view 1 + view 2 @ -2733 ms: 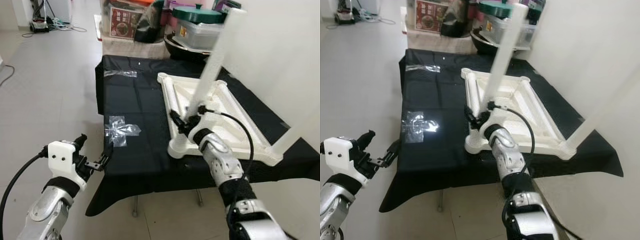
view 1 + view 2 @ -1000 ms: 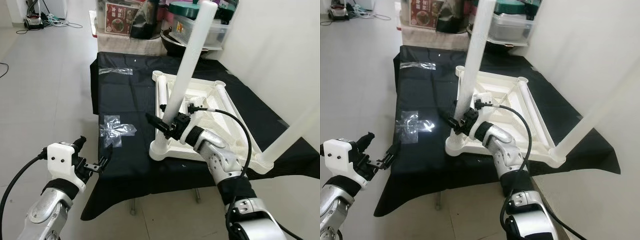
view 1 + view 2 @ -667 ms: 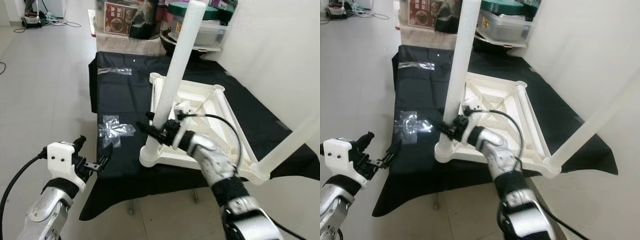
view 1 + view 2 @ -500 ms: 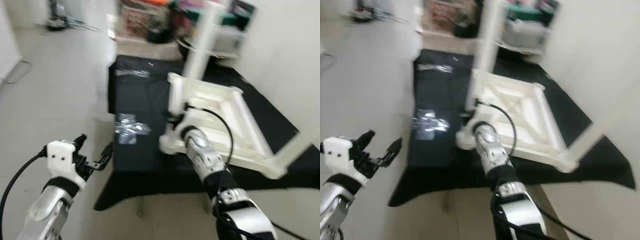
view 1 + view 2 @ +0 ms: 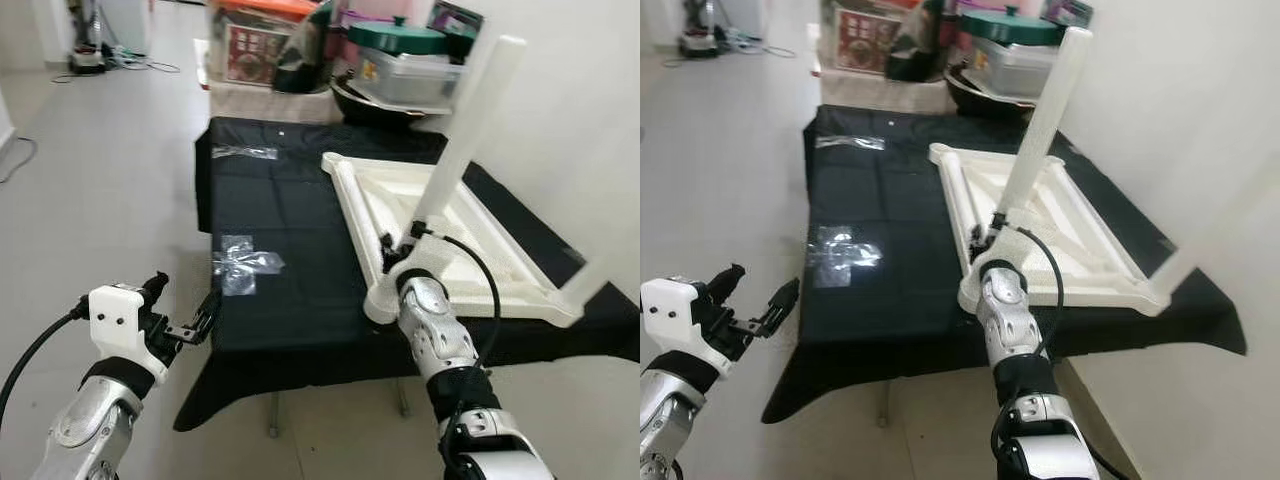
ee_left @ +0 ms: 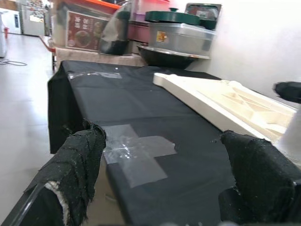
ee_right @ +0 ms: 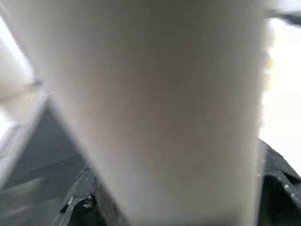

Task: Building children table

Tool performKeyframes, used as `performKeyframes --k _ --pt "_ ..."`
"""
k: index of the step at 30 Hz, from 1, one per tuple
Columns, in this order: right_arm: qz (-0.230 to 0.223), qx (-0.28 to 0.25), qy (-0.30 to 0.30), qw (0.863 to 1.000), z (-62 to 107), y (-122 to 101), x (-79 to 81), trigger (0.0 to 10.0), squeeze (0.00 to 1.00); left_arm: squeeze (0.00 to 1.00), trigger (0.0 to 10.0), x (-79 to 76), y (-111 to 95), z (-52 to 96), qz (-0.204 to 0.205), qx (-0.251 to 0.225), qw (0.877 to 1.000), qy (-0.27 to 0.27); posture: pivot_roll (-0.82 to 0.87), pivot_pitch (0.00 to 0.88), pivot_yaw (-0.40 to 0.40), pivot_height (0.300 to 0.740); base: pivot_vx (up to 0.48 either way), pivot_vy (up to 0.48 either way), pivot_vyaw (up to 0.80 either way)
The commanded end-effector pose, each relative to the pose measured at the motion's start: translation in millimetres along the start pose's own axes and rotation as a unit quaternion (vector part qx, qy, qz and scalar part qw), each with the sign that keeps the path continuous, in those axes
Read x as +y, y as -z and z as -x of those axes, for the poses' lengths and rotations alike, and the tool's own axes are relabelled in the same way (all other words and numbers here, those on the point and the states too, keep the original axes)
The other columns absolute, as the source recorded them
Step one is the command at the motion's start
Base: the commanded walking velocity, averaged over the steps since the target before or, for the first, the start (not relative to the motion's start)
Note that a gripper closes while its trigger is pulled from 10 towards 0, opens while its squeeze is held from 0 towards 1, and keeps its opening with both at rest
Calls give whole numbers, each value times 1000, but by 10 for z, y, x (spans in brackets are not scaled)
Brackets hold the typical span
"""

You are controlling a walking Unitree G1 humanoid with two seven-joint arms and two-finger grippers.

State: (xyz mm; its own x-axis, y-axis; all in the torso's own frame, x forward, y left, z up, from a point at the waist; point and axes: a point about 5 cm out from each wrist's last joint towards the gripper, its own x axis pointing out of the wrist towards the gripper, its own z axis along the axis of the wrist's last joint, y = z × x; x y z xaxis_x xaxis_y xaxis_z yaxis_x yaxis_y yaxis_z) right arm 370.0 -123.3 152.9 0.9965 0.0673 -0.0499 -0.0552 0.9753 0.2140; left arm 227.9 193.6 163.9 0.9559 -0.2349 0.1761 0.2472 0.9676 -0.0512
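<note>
White plastic children's table frame with white tubular leg; black cloth-covered bench; clear glossy tape cross.

Matt plastic on black cloth
White plastic table frame looks smooth; black cloth carries glossy clear tape.

Bare black cloth beside leaning table leg.
</note>
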Motion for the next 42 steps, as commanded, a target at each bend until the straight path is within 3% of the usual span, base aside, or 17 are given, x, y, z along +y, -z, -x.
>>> performKeyframes --k 1,3,4,7,10,16,23,24,26,27,28,31,36,37,40,41,42 --pt "-10 -13 -91 996 -29 -126 225 10000 0 0 10000 -18 36 -1 5 7 1000 6 162 0 -189 740 0 0 0" --pt "-5 -36 -274 961 57 -294 432 10000 0 0 10000 -15 37 -3 5 7 1000 6 161 0 -189 740 0 0 0" --pt "-5 -36 -274 961 57 -294 432 10000 0 0 10000 -15 37 -3 5 7 1000 6 161 0 -189 740 0 0 0" --pt "21 3 -450 893 252 -190 545 10000 0 0 10000 -19 36 -13 6 7 1000 8 166 0 -192 740 0 0 0" --pt "29 28 -486 873 304 -55 579 10000 0 0 10000 -18 34 -12 6 6 1000 8 179 0 -200 740 0 0 0" --pt "47 46 -432 899 193 225 670 10000 0 0 10000 -17 34 -3 5 7 1000 5 189 0 -202 740 0 0 0" --pt "23 32 -376 926 110 146 643 9882 0 0 10000 -17 30 12 5 9 1000 6 178 0 -190 740 0 0 0" --pt "35 13 -284 958 23 100 504 0 0 0 10000 -16 30 15 6 10 1000 7 178 0 -190 740 0 0 0" --pt "36 11 -207 978 -34 85 377 0 0 0 10000 -16 30 16 6 10 1000 8 176 0 -189 740 0 0 0" --pt "48 22 -52 997 -86 97 68 0 0 0 10000 -16 30 18 6 10 1000 8 170 0 -187 740 0 0 0" --pt "48 22 -52 997 -86 97 68 0 0 0 10000 -16 30 18 6 10 1000 8 170 0 -187 740 0 0 0" --pt "93 37 224 969 59 181 -584 0 0 0 10000 -18 29 21 6 9 1000 6 164 0 -184 740 0 0 0" --pt "126 54 213 967 179 271 -594 392 0 0 10000 -16 34 21 7 10 1000 8 156 0 -175 740 0 0 0" --pt "132 56 177 974 190 277 -500 10000 0 0 10000 -13 37 20 7 10 1000 9 154 0 -173 740 0 0 0" --pt "109 32 76 991 175 224 -265 10000 0 0 10000 -12 39 16 7 11 1000 10 154 0 -173 740 0 0 0" --pt "82 9 30 996 148 156 -150 10000 1000 0 10000 -10 41 13 7 11 1000 10 153 0 -171 740 0 0 0" --pt "49 -5 -40 998 107 69 -7 10000 1000 0 10000 -9 44 10 7 12 1000 11 157 0 -174 740 0 0 0"
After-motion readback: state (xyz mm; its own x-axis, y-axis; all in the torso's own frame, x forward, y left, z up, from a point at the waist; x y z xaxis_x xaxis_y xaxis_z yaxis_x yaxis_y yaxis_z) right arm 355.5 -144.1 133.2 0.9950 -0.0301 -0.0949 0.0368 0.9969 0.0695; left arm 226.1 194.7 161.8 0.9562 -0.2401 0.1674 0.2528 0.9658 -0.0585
